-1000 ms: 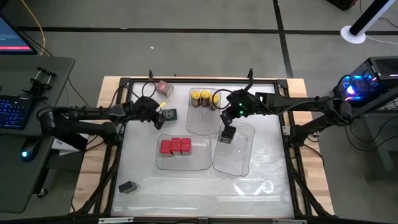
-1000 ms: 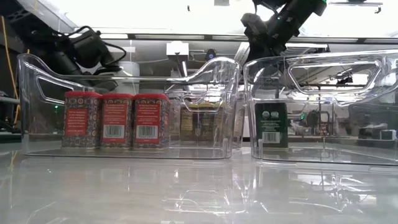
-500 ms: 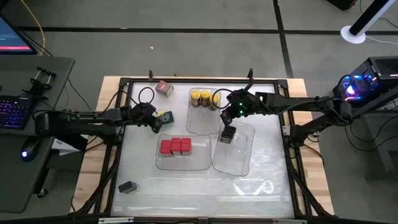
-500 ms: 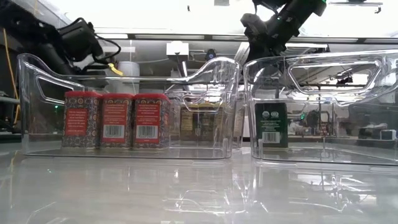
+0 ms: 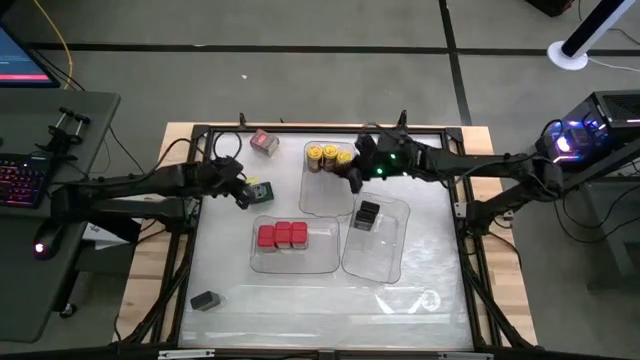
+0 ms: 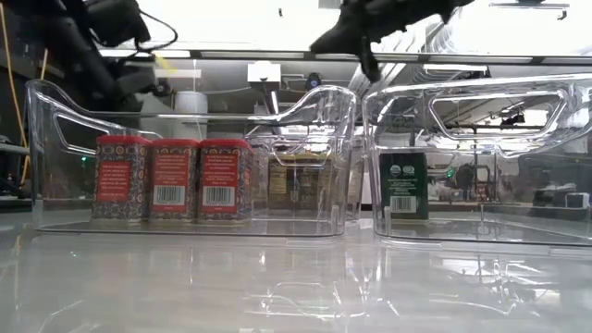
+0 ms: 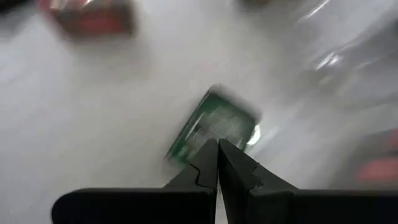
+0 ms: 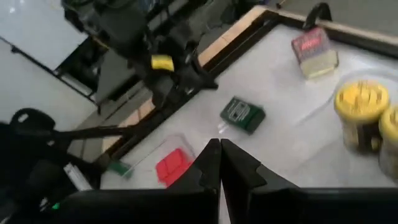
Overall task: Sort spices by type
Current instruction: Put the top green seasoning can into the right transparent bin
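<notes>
Left gripper [image 5: 238,187]: fingers pressed together with nothing between them, as the left wrist view shows; it hangs over the left part of the bench, toward the far edge. Just beside its tip lies a green-labelled dark container [image 5: 263,190] flat on the white bench top [image 5: 300,300]. Farther toward the far-left corner, a red-topped container [image 5: 264,142] lies on its own.

Right gripper [image 5: 354,170]: fingers likewise clenched and empty in the right wrist view; it is raised over the far tray [image 5: 315,200], near the far edge at mid-bench. Yellow-lidded jars [image 5: 327,155] stand in the far end of that tray, just beside the gripper.

Right tray [image 5: 375,255]: one dark container [image 5: 367,215] stands upright in its far end; in the low view its dark label faces the camera.

Near tray [image 5: 295,262]: three red containers [image 5: 282,235] stand touching in a row; the low view shows them upright, side by side.

Near-left corner: one dark grey container [image 5: 205,300] lies alone, well apart from all three trays.
</notes>
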